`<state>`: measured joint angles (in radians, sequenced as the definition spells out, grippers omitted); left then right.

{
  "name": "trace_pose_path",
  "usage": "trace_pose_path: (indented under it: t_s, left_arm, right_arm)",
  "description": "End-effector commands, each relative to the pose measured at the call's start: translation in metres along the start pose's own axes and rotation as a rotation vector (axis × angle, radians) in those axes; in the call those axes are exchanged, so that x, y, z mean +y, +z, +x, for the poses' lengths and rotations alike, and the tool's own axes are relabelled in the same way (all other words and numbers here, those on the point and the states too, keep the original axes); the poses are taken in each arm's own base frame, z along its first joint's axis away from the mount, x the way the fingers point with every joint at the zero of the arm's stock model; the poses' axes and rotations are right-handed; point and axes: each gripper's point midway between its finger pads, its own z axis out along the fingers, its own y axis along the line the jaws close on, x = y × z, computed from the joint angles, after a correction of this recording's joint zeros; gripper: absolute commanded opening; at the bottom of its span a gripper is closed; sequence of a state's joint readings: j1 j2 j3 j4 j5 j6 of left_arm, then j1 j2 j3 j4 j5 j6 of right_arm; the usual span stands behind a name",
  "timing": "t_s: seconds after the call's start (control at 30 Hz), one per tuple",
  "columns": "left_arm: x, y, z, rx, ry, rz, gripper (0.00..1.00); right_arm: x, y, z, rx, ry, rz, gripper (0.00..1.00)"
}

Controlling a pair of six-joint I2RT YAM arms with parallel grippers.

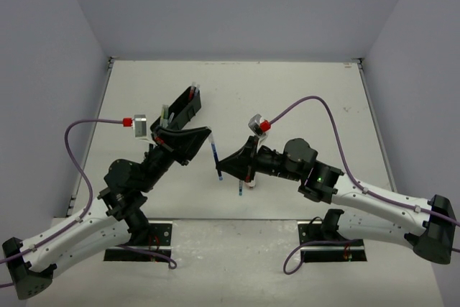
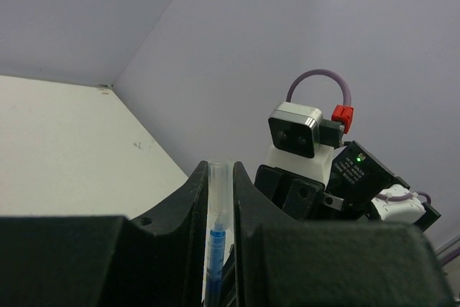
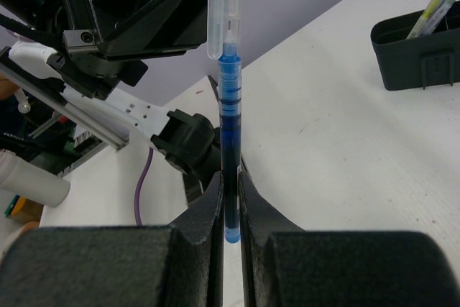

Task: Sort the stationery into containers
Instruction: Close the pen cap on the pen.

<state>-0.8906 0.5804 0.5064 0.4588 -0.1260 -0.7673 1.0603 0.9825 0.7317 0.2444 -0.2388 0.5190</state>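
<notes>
- Blue pen (image 3: 230, 127) is held off the table (image 1: 302, 98) between the two arms, with its long axis running straight from one gripper to the other.
- Right gripper (image 3: 230, 183) is clamped tight on the lower end of the blue barrel.
- Left gripper (image 2: 219, 172) is pinched almost closed on the clear cap (image 3: 224, 5), which sits over the pen's tip.
- Black organiser tray (image 1: 184, 109) stands just beyond the left gripper, toward the far left, with a few pens sticking out of it.
- The cap end points toward the tray side, so the left arm looks the nearer carrier. One grip probably has to let go first.
- A loose pen lies on the table beside the right gripper.
</notes>
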Motion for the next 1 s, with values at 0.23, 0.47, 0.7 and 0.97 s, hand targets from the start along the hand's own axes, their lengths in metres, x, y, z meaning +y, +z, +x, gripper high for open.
trace_pose_path:
  t_s: [0.23,0.47,0.7,0.97]
  left_arm:
    - [0.003,-0.001,0.008,0.001,-0.015,0.021,0.00]
    - [0.006,-0.003,0.009,-0.005,-0.033,0.011,0.00]
    - [0.011,-0.003,0.015,0.003,-0.048,0.005,0.00]
    - [0.011,-0.003,0.021,0.029,-0.056,0.010,0.00]
  right_arm:
    - [0.017,0.003,-0.041,-0.068,-0.043,-0.007,0.00]
    - [0.020,-0.004,-0.062,-0.166,-0.044,0.005,0.00]
    - [0.033,-0.004,-0.089,-0.242,-0.059,-0.025,0.00]
    - [0.038,0.007,-0.110,-0.259,-0.146,-0.016,0.00]
